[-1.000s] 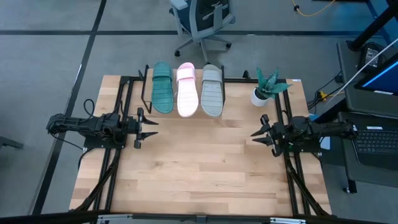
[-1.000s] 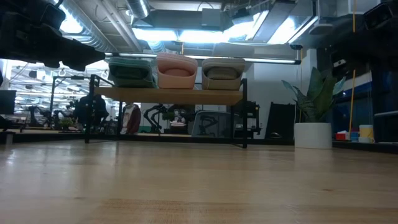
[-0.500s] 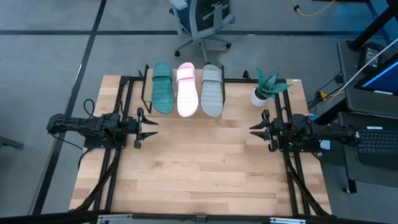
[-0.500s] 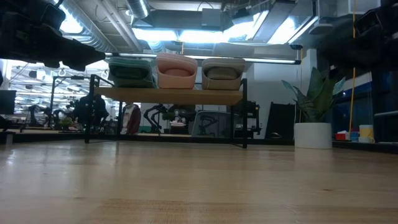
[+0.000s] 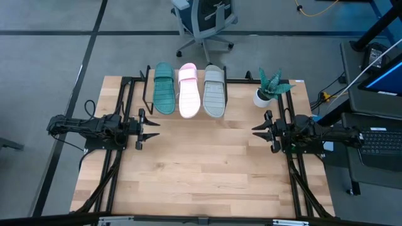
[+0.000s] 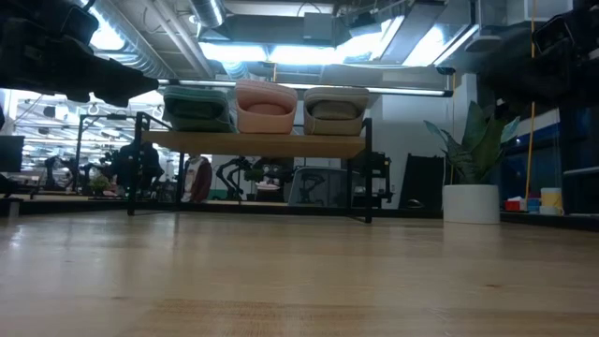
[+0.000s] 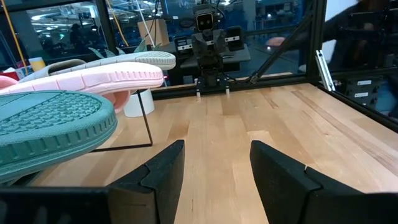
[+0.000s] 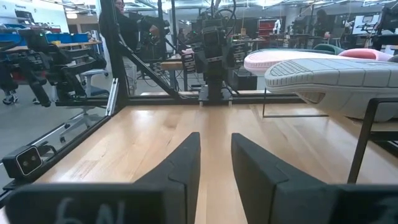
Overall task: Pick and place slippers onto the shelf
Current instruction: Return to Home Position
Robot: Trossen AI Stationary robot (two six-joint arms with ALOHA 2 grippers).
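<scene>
3 slippers sit side by side on the shelf, soles down and touching or nearly so. The shelf is a light wood plank on thin black legs at the table's far edge, left of centre.

- Teal slipper: nearest the table's left edge. Wide strap at the far end, ribbed footbed, ribbed tread under the sole in the left wrist view.
- Pink slipper: in the middle. Pale, almost white at the heel, with the same wide strap. It reaches a bit further toward the table's centre than the other two.
- Grey slipper: on the right of the row. Ribbed sole edge shows in the right wrist view.

Heel ends overhang the plank's near edge. In the low view all 3 show end-on above the plank.

L gripper is near the table's left edge, about mid-depth. It points across the table with fingers spread and nothing between them. R gripper is near the right edge and faces the L one. Its fingers are parted with a narrow gap and it holds nothing.

A potted plant in a white pot stands near the far right corner, apart from the shelf. An office chair is on the floor beyond the far edge.

Writing: faint marks on the R gripper's base, maybe "6 N", too blurred to read for sure.
</scene>
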